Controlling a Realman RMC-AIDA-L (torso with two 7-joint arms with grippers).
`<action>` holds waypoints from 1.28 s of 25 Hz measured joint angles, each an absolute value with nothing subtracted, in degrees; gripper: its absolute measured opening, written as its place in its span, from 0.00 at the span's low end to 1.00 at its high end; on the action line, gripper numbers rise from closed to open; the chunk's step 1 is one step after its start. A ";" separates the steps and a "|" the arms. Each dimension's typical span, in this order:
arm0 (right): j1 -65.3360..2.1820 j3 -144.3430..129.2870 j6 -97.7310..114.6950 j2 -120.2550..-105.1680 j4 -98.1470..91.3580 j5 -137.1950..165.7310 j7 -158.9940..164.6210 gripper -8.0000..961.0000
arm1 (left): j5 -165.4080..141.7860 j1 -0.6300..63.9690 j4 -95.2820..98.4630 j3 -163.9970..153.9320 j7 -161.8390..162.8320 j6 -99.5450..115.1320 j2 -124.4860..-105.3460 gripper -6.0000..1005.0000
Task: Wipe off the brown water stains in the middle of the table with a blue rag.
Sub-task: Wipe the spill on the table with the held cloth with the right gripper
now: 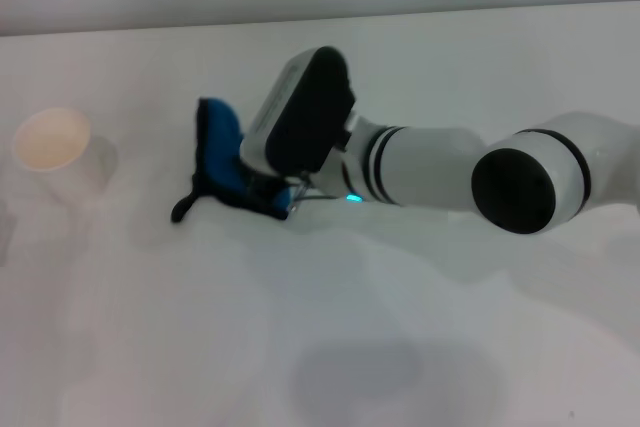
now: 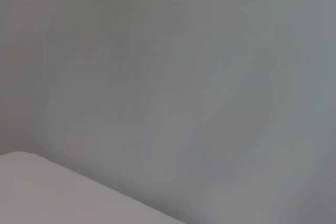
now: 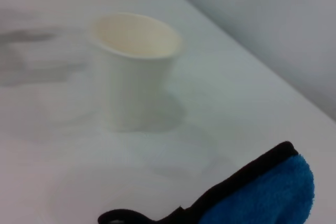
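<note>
Reaching across the table (image 1: 450, 347), my right pincer (image 1: 283, 195) held the blue rag (image 1: 222, 157) clamped. A white cup (image 1: 52, 147) stood well apart to its left.

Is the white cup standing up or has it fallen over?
Standing up. The white cup rests on its base on the table, its open mouth facing upward.

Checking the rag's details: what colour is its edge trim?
Black, on the blue rag; clearest in the right wrist view.
</note>
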State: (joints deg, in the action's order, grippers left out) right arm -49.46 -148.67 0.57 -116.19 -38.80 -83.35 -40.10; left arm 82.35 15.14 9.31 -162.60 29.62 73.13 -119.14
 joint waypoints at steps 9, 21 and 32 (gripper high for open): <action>-48.75 -147.65 2.72 -116.20 -36.44 -83.35 -36.65 0.10 | 82.35 15.12 9.32 -162.59 29.62 73.12 -119.26 0.87; -50.99 -152.96 -3.60 -116.19 -43.79 -80.75 -37.58 0.10 | 82.35 15.03 9.32 -162.69 29.62 73.09 -119.27 0.87; -50.32 -150.56 -5.24 -116.19 -42.25 -78.71 -40.50 0.10 | 82.35 15.16 9.31 -162.59 29.62 73.03 -119.19 0.87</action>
